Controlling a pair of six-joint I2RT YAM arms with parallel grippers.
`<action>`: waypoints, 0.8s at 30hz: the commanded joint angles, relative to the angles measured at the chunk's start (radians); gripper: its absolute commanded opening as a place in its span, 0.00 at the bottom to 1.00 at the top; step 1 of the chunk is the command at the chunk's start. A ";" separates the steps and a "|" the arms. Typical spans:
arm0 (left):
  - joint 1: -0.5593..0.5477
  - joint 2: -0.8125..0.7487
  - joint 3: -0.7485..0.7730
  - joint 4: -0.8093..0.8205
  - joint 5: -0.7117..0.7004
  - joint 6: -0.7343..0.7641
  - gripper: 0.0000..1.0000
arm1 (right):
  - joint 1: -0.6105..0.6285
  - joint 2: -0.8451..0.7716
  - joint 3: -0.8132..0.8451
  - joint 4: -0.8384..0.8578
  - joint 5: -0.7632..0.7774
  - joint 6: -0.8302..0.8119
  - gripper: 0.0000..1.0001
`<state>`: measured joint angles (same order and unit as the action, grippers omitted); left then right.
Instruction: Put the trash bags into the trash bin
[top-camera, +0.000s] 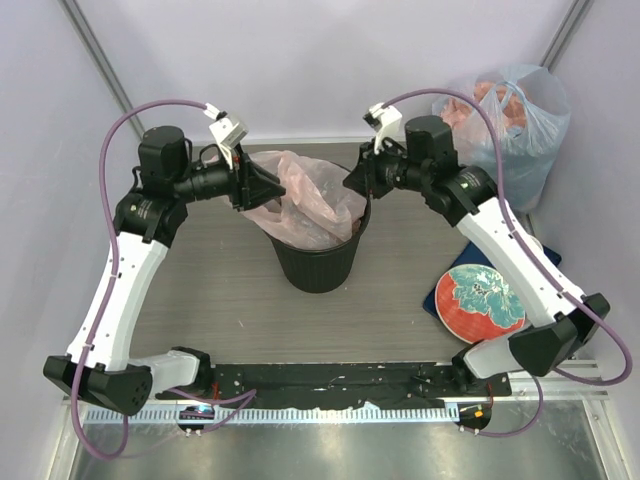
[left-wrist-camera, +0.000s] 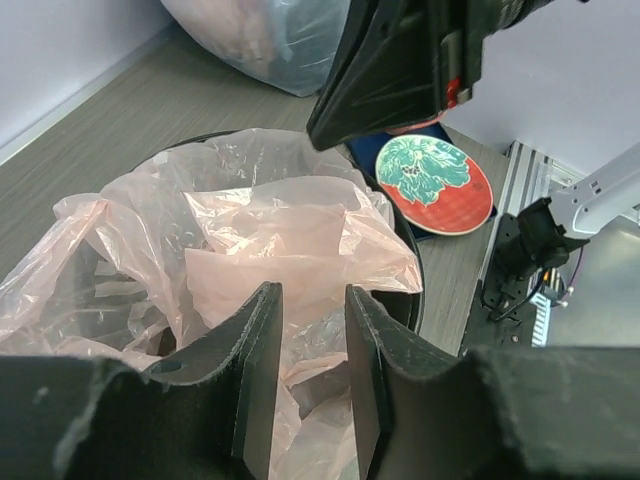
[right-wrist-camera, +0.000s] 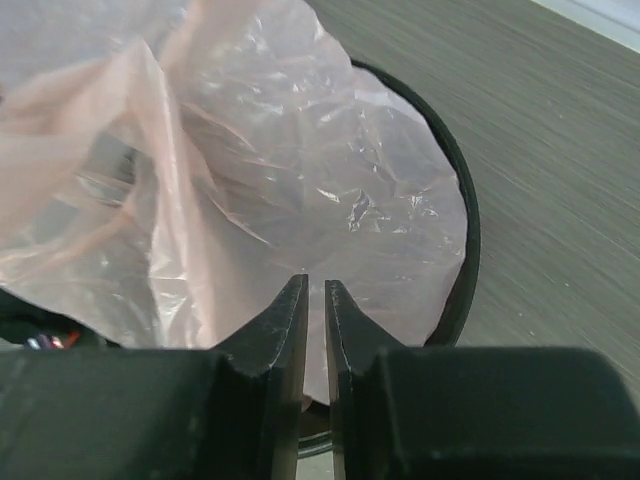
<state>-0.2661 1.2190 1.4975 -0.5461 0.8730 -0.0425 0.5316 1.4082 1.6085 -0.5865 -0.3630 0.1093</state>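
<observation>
You're on the seating step: bag in the bin, top not yet settled

The trash bag (top-camera: 305, 200) lies crumpled inside the trash bin (top-camera: 315, 265) at the middle of the surface (top-camera: 230, 300), with a loose heap of film rising above the rim on your left side. Your right hand (right-wrist-camera: 312, 300) is at the opposite rim, its fingers closed to a sliver and, by the look of it, holding nothing. Your left hand (left-wrist-camera: 305, 330) has its fingers a narrow way apart with pink film showing between them; you cannot tell whether they grip it. Next, I judge, you need to bring that raised heap down below or over the rim, moving gently so the thin plastic doesn't tear or drag the bin
</observation>
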 joint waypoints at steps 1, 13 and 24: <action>-0.002 -0.030 -0.016 0.067 0.032 -0.023 0.34 | 0.065 0.052 0.027 -0.075 0.133 -0.105 0.17; -0.002 -0.035 -0.049 0.100 0.026 -0.053 0.31 | 0.125 0.195 0.148 -0.061 -0.006 -0.114 0.37; 0.008 -0.078 -0.124 0.198 -0.025 -0.137 0.41 | 0.077 0.017 0.137 0.002 -0.123 -0.039 0.69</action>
<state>-0.2661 1.1912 1.3972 -0.4446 0.8635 -0.1284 0.5930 1.5116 1.7149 -0.6704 -0.3866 0.0051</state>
